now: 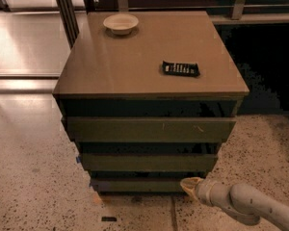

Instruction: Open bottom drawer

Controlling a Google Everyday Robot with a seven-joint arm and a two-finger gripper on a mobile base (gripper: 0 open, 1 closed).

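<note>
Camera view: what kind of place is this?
Probably an office or lab break area: speckled polished floor, a three-drawer cabinet carrying a bowl and a dark packet. The gripper sits at the right end of the bottom drawer.

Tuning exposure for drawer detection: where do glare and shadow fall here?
Camera view: glare washes the floor left of the cabinet; the bottom drawer sits dim under the drawers above; the pale claw at its right end stands out; right background is near black.
</note>
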